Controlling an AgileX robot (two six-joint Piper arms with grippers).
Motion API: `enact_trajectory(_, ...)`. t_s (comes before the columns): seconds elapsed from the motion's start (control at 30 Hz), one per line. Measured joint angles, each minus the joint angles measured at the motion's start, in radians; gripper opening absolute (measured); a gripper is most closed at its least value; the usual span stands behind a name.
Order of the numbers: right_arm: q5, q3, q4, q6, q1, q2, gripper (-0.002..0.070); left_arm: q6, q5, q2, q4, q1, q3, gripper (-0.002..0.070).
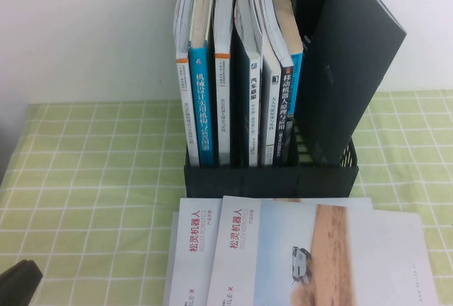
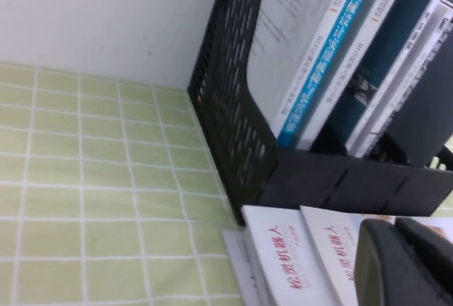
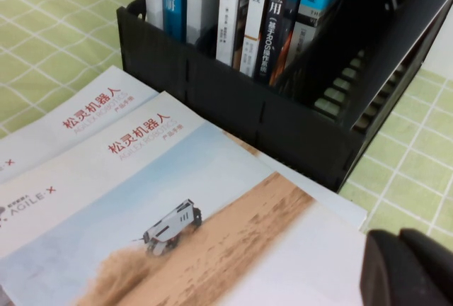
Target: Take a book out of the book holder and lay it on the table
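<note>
The black book holder (image 1: 269, 178) stands at the back of the table (image 1: 85, 178), packed with upright books. A large thin grey book (image 1: 354, 65) leans in its right compartment. In front of it, thin white-covered books with red titles lie stacked flat; the top one (image 1: 318, 256) shows a small robot and a tan strip. My left gripper (image 1: 18, 285) moves raised at the near left, shut and empty (image 2: 405, 263). The right gripper (image 3: 410, 267) is out of the high view. In its wrist view it hovers shut, holding nothing, by the near right corner of the top flat book (image 3: 177, 221).
Thicker books with white, blue and black spines (image 1: 212, 108) fill the holder's left and middle slots. A white wall rises right behind the holder. Green checked cloth (image 2: 85, 178) lies bare to the left and to the right (image 3: 410, 178) of the holder.
</note>
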State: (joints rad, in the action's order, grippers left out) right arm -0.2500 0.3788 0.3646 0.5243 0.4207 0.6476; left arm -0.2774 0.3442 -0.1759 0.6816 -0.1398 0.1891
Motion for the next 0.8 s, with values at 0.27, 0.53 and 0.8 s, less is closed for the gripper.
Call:
enact_trajectory(0.27,0.000,0.000,0.000,0.000,0.000,0.000,-0.0002,0.130,-0.148,0.101,-0.295,0.054,-0.124,-0.0003)
enact_trajectory(0.53,-0.002,0.000,0.000,0.000,0.000,0.000,-0.0002,0.265,-0.063,0.169,-0.486,0.116,-0.210,-0.0003)
enact_trajectory(0.8,-0.002,0.000,0.000,0.000,0.000,0.000,-0.0002,0.277,-0.010,0.169,-0.505,0.118,-0.213,-0.0003)
